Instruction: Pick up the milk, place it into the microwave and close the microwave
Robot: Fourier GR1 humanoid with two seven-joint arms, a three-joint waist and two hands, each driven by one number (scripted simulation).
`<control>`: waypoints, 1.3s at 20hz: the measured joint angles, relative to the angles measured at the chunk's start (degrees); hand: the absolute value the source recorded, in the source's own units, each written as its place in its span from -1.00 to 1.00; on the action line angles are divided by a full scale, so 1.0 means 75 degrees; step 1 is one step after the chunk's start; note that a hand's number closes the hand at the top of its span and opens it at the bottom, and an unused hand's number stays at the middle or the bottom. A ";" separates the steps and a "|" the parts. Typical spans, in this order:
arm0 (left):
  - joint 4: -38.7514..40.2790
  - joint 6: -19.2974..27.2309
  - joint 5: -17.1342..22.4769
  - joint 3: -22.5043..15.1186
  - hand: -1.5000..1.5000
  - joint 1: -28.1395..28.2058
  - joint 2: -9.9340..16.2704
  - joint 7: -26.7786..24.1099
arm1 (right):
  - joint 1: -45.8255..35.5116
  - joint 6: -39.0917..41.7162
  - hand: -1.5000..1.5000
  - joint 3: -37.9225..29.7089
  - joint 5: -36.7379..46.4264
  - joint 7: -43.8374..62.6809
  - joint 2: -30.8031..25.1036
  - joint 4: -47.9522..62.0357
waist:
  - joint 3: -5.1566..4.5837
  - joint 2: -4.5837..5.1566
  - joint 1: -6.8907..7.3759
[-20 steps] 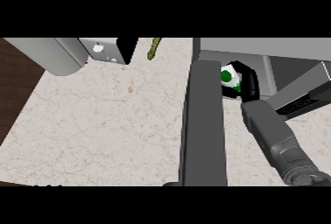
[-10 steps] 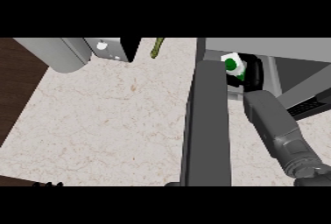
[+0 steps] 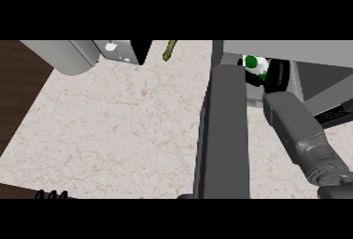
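right hand (image 3: 277, 74) curling around the milk carton (image 3: 254, 65) inside the microwave (image 3: 289, 52), open microwave door (image 3: 224, 135) standing beside the forearm, left hand (image 3: 52, 194) fingertips showing at lower edge, grip unclear

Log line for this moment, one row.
milk: inside microwave | right hand: shut on milk | microwave door: open | left hand: resting, lower edge

Counter (image 3: 124, 126): beige, brown-veined marble pattern. Milk (image 3: 254, 65): white, green cap. Microwave door (image 3: 224, 135): dark grey. Right hand (image 3: 277, 77): black.
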 measured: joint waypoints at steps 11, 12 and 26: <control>0.0050 -0.0108 -0.0075 0.0015 -1.00 -0.0197 0.0105 0.0026 | 0.0526 -0.2040 -1.00 0.0564 0.0867 0.1872 -0.0602 0.1074 | -0.0074 0.0186 0.0248; 0.0058 -0.0117 -0.0112 -0.0009 -1.00 -0.0212 0.0110 0.0014 | 0.0589 -0.2205 -1.00 0.0674 0.0986 0.2127 -0.0619 0.1125 | -0.0071 0.0189 0.0289; 0.0278 -0.0078 -0.0129 0.0036 -1.00 -0.0540 0.0025 0.0093 | -0.0183 -0.0788 -1.00 0.1490 0.1791 0.1804 0.0325 0.1158 | 0.0016 0.0074 0.0342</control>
